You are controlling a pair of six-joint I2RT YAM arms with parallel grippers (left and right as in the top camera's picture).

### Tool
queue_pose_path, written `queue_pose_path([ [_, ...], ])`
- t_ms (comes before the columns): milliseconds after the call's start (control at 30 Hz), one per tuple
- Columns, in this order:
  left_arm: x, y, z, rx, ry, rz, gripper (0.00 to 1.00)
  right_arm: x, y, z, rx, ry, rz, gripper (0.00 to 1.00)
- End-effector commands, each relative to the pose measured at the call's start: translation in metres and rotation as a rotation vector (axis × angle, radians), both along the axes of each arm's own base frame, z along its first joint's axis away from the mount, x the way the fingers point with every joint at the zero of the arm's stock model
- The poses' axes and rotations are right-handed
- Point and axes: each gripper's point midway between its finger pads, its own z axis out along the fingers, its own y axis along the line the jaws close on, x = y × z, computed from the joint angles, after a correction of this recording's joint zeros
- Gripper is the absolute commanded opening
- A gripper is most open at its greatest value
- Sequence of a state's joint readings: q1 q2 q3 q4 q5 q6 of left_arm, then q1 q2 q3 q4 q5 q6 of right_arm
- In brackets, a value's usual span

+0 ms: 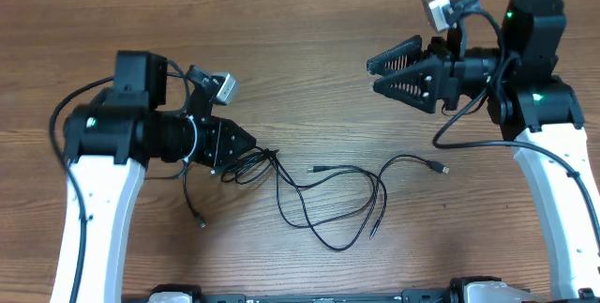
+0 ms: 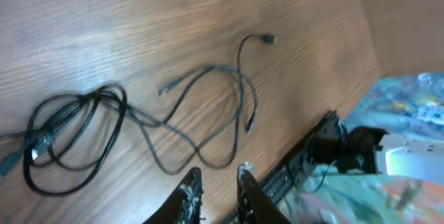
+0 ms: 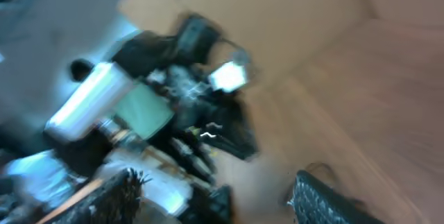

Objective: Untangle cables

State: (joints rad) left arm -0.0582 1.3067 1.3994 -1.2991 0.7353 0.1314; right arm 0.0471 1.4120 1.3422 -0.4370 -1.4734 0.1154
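Table: brown wood grain, smooth, low sheen. Cables: thin black cord, matt, rubbery-looking. Right gripper: black plastic, ridged. Left gripper: black plastic, matt.

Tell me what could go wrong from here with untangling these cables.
1. The left end effector is high above the table, not yet at the small coil where several loops cross; pulling there could tighten a knot rather than free it.
2. The loose strands overlap each other, so dragging one may sweep the others and the plug end along.
3. The right end effector is open and raised away from the cables, so nothing anchors the far side.
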Motion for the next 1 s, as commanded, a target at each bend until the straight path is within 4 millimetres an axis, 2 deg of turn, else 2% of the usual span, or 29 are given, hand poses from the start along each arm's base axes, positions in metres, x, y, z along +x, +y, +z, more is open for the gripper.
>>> queue_pose_path([
  [0,-0.014,-0.004,0.036,-0.06,-0.123,0.0,0.19,0.039,-0.008,-0.04,-0.252,-0.215,-0.261,0.69],
  [67,-0.021,-0.003,0.05,-0.062,-0.191,0.002,0.21,0.054,-0.022,-0.087,-0.525,-0.218,-0.389,0.7],
  [133,-0.027,-0.003,0.06,-0.064,-0.235,0.008,0.26,0.056,-0.035,-0.119,-0.745,-0.224,-0.439,0.86],
  [167,-0.029,-0.001,0.064,-0.063,-0.248,0.025,0.29,0.056,-0.034,-0.125,-0.798,-0.239,-0.446,0.92],
  [267,-0.029,0.004,0.069,-0.062,-0.238,0.101,0.32,0.049,-0.011,-0.121,-0.776,-0.27,-0.403,1.0],
  [433,-0.033,0.005,0.07,-0.126,-0.106,0.23,0.32,0.025,0.022,-0.135,-0.825,-0.351,-0.248,1.0],
  [667,-0.033,0.005,0.07,-0.204,0.058,0.38,0.31,0.01,0.056,-0.155,-0.901,-0.469,-0.12,1.0],
  [800,-0.034,0.005,0.07,-0.206,0.062,0.382,0.32,0.011,0.092,-0.16,-0.849,-0.56,-0.059,1.0],
  [967,-0.034,0.005,0.07,-0.206,0.062,0.382,0.34,0.029,0.126,-0.175,-0.791,-0.62,-0.042,1.0],
])
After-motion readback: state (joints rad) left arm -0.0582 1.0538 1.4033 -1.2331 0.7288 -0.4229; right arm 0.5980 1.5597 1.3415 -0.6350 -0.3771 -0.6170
